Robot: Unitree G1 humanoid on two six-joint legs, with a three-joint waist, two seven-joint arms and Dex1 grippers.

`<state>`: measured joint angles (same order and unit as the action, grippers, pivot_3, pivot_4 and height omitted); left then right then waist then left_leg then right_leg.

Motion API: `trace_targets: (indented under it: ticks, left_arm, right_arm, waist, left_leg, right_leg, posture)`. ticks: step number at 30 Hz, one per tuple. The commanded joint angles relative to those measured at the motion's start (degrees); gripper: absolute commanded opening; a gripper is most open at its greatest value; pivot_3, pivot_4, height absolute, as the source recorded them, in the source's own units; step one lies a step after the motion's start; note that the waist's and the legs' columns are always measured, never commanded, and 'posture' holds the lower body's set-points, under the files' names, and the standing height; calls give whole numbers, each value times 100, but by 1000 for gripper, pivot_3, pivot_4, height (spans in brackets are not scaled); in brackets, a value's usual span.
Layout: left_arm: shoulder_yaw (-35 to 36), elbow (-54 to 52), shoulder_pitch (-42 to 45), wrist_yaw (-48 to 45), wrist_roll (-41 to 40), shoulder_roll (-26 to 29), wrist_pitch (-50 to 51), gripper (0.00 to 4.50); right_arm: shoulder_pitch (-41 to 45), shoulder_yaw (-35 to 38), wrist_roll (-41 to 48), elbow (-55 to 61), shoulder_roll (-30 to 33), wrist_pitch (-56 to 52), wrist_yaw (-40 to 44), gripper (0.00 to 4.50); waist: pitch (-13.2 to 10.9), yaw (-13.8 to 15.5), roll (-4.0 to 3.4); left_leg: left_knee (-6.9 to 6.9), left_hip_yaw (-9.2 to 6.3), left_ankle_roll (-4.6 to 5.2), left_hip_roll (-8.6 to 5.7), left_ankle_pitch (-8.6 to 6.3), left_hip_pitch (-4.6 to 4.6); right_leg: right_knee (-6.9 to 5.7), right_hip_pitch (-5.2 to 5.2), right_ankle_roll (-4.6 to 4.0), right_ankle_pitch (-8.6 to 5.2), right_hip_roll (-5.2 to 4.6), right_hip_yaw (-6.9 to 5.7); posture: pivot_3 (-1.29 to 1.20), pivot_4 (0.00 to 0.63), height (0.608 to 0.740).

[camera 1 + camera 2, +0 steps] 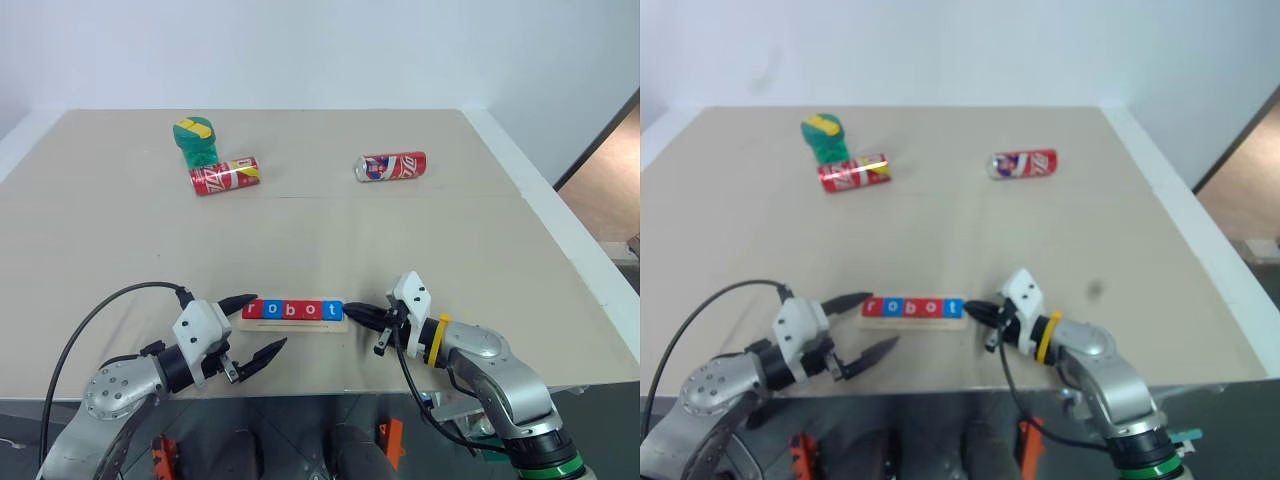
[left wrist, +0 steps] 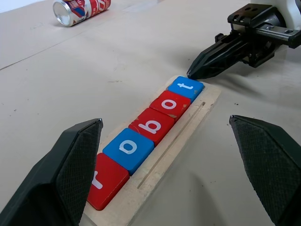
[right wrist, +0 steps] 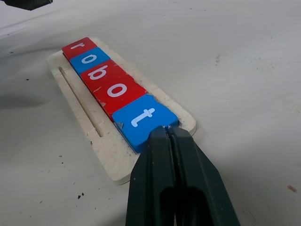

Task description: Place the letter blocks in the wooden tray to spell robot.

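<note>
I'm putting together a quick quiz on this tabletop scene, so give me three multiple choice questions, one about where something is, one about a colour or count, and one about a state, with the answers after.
1. Where do the letter blocks lie?
A. in a row on the wooden tray
B. scattered beside the soda cans
C. stacked in one pile

2. How many blocks are blue?
A. one
B. two
C. four

3. How does the right gripper stand?
A. wide open above the tray
B. shut around a can
C. shut, its tip at the t block

Answers:
1 A, five tiles side by side on the tray spell robot.
2 B, the first o and the t are blue, the others red.
3 C, the right wrist view shows both fingers pressed together at that tile's edge.
</note>
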<state>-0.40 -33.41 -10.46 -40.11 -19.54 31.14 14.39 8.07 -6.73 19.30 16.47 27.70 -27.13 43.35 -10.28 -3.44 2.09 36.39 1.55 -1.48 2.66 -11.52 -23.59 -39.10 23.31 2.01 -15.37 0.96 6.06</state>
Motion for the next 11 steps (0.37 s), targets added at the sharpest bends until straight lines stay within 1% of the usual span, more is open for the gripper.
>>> trace_targets:
  ticks: [1, 2, 3, 5, 6, 7, 9, 11]
  left_arm:
    - [296, 116, 201, 254, -73, -51, 104, 4500]
    - [451, 238, 311, 263, -134, -13, 136, 4500]
    - [597, 387, 423, 256, -146, 48, 129, 4500]
    - [982, 869, 687, 162, -246, 241, 143, 4500]
    - [1155, 1153, 823, 115, -247, 364, 137, 4500]
    - [1259, 1340, 911, 79, -248, 447, 131, 4500]
    - [1509, 1839, 1191, 70, -312, 559, 135, 4500]
    - [1759, 2606, 1511, -108, -192, 900, -50, 4500]
  right_arm:
    - [289, 276, -50, -190, 124, 178, -33, 21]
    - [427, 400, -26, -378, 188, 202, 11, 535]
    - [576, 513, 14, -571, 249, 231, 70, 806]
    - [975, 718, 158, -1040, 438, 290, 358, 1484]
    - [1168, 779, 227, -1278, 546, 315, 562, 1957]
    - [1292, 814, 267, -1438, 614, 333, 707, 2202]
    - [1554, 822, 308, -1840, 783, 443, 1119, 2914]
    - [1977, 751, 322, -2567, 1125, 587, 1950, 3655]
  waist:
    - [0, 0, 0]
    - [0, 2, 0]
    - [0, 2, 1]
    - [-1, 2, 1]
    - [-1, 1, 1]
    - [-1, -3, 1]
    - [-1, -3, 1]
    - [-1, -2, 2]
  left_leg:
    - [0, 1, 0, 0, 0, 1]
    - [2, 1, 0, 0, 0, 1]
    - [6, 0, 1, -1, 1, 1]
    - [9, 2, 4, -2, 6, 1]
    - [10, 4, 7, -2, 11, 1]
    - [10, 4, 8, -2, 12, 1]
    - [6, 5, 8, 0, 12, 7]
    - [2, 2, 8, 2, 11, 5]
  right_leg:
    - [0, 0, -2, 1, 0, 1]
    - [0, 0, -3, 2, 0, 0]
    - [0, -2, -5, 3, 0, -3]
    - [0, -3, -11, 5, 0, -3]
    - [0, -1, -15, 11, 1, -2]
    - [0, 0, -16, 12, 1, -2]
    - [1, -3, -15, 12, 4, -2]
    - [2, -3, 1, 18, 7, -8]
  posture:
    - [0, 150, 740]
    - [0, 150, 740]
    - [0, 150, 740]
    - [0, 150, 740]
    - [0, 150, 740]
    - [0, 150, 740]
    - [0, 150, 740]
    - [0, 150, 740]
